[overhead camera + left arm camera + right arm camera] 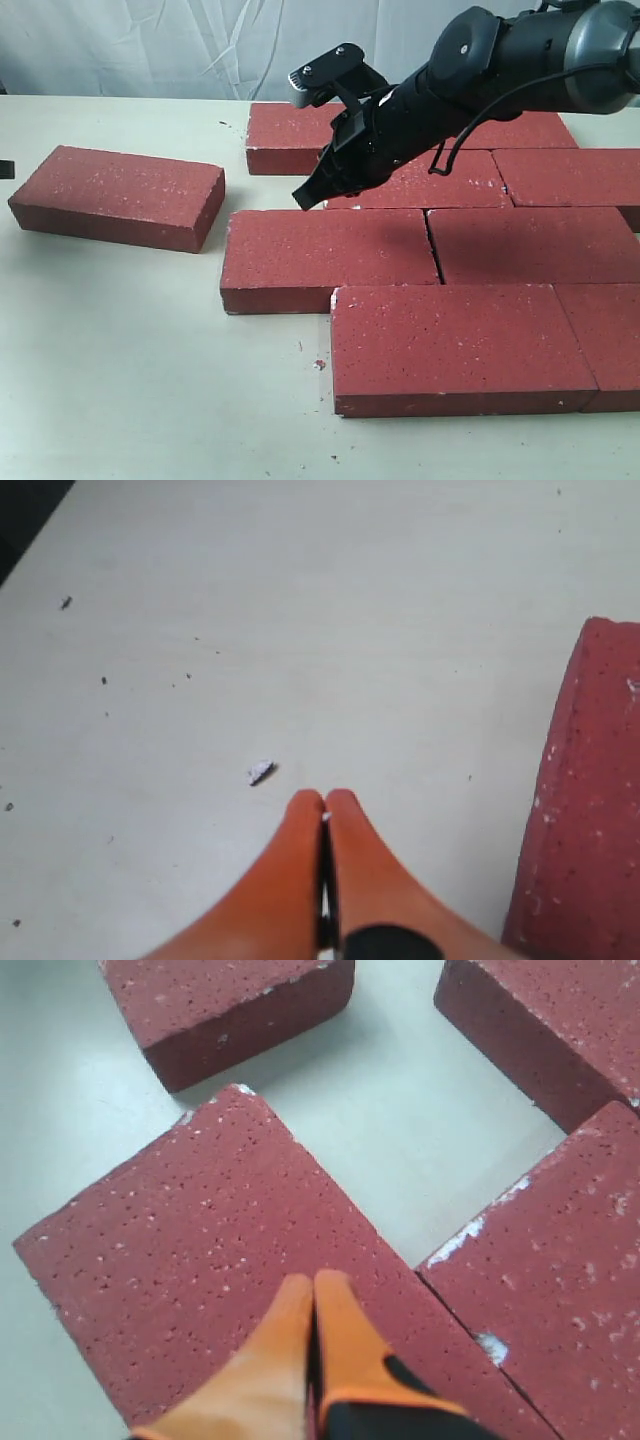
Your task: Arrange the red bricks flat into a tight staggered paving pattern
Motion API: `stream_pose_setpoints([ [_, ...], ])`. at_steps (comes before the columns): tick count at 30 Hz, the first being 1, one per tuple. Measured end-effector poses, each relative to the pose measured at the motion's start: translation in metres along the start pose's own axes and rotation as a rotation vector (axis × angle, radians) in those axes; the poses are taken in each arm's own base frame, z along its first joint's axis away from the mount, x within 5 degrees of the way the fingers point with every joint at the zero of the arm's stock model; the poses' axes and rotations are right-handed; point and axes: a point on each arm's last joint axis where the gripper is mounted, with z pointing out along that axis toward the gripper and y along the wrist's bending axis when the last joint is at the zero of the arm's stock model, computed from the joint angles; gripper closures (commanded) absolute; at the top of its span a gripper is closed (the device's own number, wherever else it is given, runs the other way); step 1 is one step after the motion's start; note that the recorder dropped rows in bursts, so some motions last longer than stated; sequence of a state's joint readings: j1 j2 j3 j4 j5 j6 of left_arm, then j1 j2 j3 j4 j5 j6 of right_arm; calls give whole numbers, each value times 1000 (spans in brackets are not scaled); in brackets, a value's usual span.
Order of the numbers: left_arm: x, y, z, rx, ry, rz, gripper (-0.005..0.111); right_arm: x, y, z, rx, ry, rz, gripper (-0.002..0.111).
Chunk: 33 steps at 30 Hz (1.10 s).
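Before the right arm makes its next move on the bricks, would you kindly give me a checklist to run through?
1. Right gripper shut: ok.
2. Touching the dark-red rectangular paving brick beneath it: no.
3. Seam between that brick and its same-row neighbour tight: not ok, dark gap.
4. Loose dark-red brick joined to the paving: not ok, lies apart.
5. Left gripper shut over bare pale table: ok.

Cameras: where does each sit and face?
Exterior: off the arms, looking down across the pale table at dark-red rectangular paving bricks; right arm, shut right pincer.
Left wrist: faces down at table and one brick's side; shut left pincer.
Right wrist: faces down onto bricks; shut right pincer.
Shared: exterior and right wrist show the right pincer.
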<state>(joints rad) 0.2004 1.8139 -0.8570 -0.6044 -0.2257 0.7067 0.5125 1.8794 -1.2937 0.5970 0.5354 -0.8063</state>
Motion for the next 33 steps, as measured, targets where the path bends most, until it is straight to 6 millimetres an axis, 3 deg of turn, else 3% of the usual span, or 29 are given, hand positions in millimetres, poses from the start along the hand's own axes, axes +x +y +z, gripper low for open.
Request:
stream_pose_setpoints([
  [6,1,-6,11,60,66,-11,107,-1,1,0,3,-3,-10,109],
  [21,-4,-12,12,126,114,-16,107,-1,1,0,7,-7,-10,109],
  [33,8,-17,40,137,175,-35,107,-1,1,0,9,-8,-16,109],
])
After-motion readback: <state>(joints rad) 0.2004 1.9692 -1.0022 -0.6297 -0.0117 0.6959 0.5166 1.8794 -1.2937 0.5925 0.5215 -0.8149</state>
